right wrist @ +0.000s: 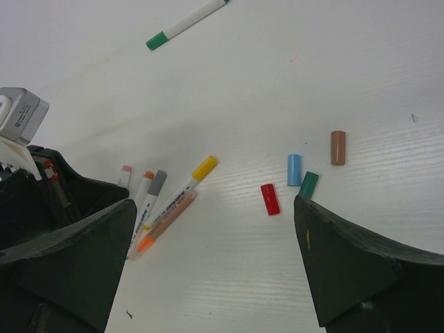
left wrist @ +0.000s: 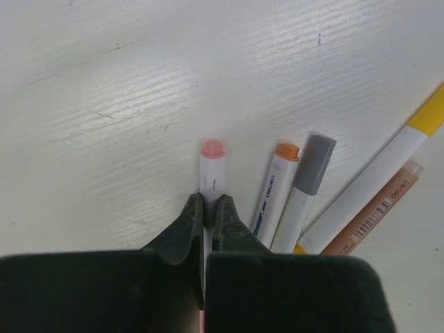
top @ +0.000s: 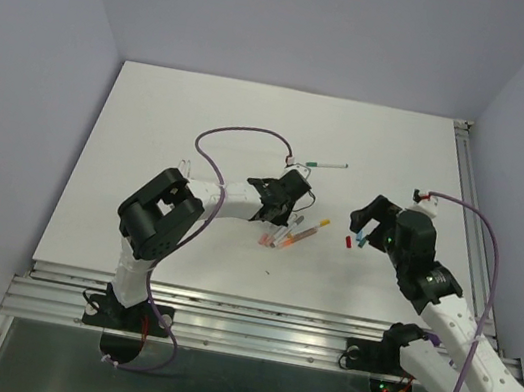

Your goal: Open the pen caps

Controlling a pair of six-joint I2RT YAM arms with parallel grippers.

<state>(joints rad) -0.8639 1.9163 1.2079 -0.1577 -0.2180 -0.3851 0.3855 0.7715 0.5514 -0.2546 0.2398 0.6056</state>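
Observation:
My left gripper [left wrist: 208,208] is shut on the white barrel of a pink-ended pen [left wrist: 212,163] lying on the table; in the top view the gripper [top: 285,207] is at the pen cluster. Beside it lie an orange-ended pen [left wrist: 277,187], a pen with a grey cap [left wrist: 314,164], a yellow-capped pen [left wrist: 409,139] and a tan pen [left wrist: 374,215]. My right gripper [right wrist: 215,205] is open and empty above the table. Loose caps lie near its right finger: red [right wrist: 270,199], blue [right wrist: 295,170], green [right wrist: 309,184] and brown [right wrist: 338,147].
A green-tipped pen [top: 323,164] lies alone farther back, also in the right wrist view [right wrist: 186,24]. The white table [top: 182,131] ends at a metal rail [top: 472,213] on the right, with grey walls around.

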